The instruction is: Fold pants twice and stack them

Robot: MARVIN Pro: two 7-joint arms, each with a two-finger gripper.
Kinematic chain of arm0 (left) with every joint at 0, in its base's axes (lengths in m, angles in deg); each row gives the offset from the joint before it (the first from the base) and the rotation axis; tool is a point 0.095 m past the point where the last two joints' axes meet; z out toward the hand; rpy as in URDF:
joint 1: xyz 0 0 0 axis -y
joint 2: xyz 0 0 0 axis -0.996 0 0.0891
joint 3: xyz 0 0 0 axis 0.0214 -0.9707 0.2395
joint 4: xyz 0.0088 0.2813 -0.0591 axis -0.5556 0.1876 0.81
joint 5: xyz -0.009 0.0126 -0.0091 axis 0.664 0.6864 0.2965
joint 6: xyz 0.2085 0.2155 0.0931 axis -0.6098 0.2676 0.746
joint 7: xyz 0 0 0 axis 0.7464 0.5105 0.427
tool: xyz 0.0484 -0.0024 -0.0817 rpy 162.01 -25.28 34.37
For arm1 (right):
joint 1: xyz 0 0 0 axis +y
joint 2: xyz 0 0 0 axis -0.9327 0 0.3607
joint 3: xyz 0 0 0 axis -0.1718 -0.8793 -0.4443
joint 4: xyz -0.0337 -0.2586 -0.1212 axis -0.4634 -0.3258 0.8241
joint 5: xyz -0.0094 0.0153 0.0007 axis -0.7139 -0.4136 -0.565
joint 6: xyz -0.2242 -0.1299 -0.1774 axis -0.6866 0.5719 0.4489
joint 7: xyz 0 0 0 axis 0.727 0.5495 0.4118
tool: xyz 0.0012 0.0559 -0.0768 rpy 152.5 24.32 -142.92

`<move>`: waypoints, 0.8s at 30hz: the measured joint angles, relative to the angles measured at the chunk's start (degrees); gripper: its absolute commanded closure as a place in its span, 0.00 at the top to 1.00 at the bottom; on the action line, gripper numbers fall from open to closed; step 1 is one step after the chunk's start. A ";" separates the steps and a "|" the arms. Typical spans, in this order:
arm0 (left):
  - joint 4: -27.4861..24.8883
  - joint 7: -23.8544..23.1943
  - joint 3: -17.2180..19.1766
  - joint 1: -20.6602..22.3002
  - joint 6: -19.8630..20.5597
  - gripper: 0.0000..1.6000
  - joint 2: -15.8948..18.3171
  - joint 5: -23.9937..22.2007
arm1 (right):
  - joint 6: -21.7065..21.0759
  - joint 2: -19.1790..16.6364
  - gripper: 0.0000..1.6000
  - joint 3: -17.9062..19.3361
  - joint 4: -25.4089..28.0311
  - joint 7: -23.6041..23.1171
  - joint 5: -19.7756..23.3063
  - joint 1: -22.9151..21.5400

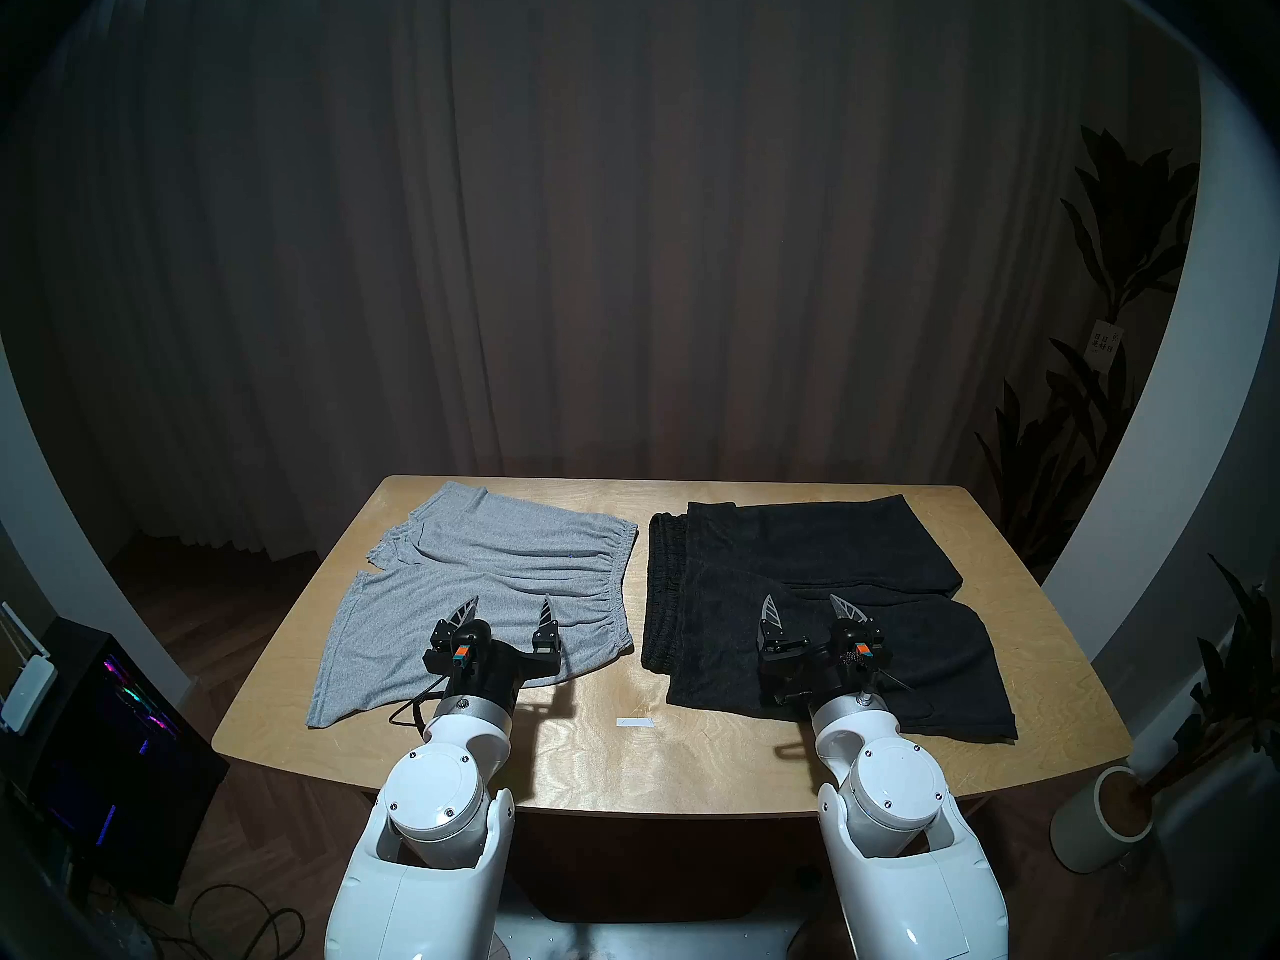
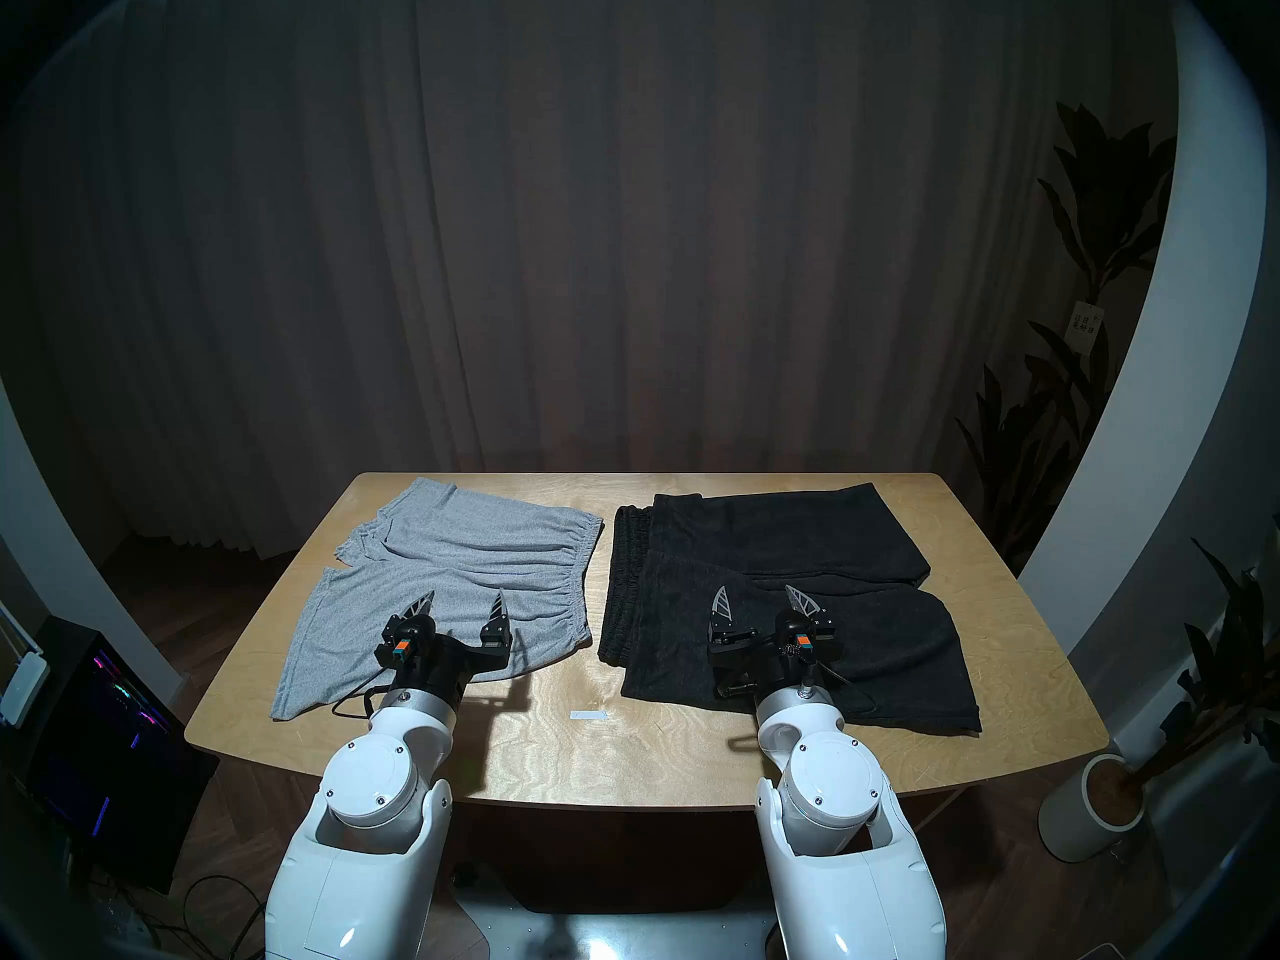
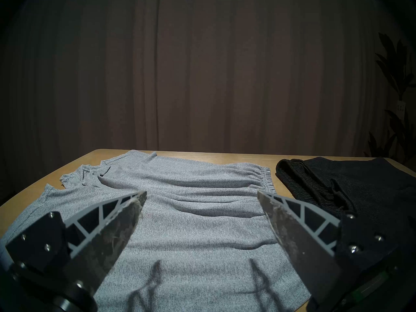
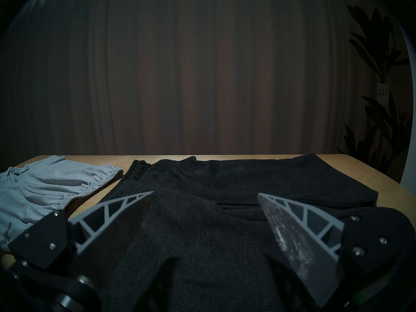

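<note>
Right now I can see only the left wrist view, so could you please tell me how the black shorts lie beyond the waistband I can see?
Observer: The black shorts lie spread out on the right half of the table. Their waistband faces the grey shorts and both legs point right.
Operator: Thank you. Where is the right hand?
Observer: The right hand hovers open above the black shorts and holds nothing.
Operator: Is anything lying between the two arms?
Observer: Yes, a small white strip lies on the bare wood there, clear of both pairs.
</note>
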 measured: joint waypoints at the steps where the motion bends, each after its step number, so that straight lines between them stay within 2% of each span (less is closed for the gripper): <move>1: 0.00 0.00 0.00 0.00 0.00 1.00 0.00 0.00 | 0.00 0.00 1.00 0.00 0.00 0.00 0.00 0.00; 7: 0.01 -0.29 0.26 -0.04 -0.07 1.00 -0.16 -0.50 | -0.04 0.05 1.00 0.10 0.07 -0.23 0.38 0.03; 13: -0.87 -1.16 2.76 -0.75 0.20 1.00 -1.13 -6.53 | -2.20 0.35 1.00 0.17 3.12 -1.35 6.89 0.16; 18: -3.48 -1.96 5.53 -1.80 1.93 1.00 -2.12 -15.00 | -5.77 0.53 1.00 -0.08 6.26 -1.67 14.72 0.01; 20: -4.22 -2.08 6.28 -2.01 2.54 1.00 -2.37 -17.27 | -6.51 0.53 1.00 -0.24 6.78 -1.73 16.44 0.01; 24: -6.57 -2.23 9.22 -2.64 4.69 1.00 -3.34 -25.11 | -8.49 0.53 1.00 -1.02 8.03 -2.04 22.56 0.02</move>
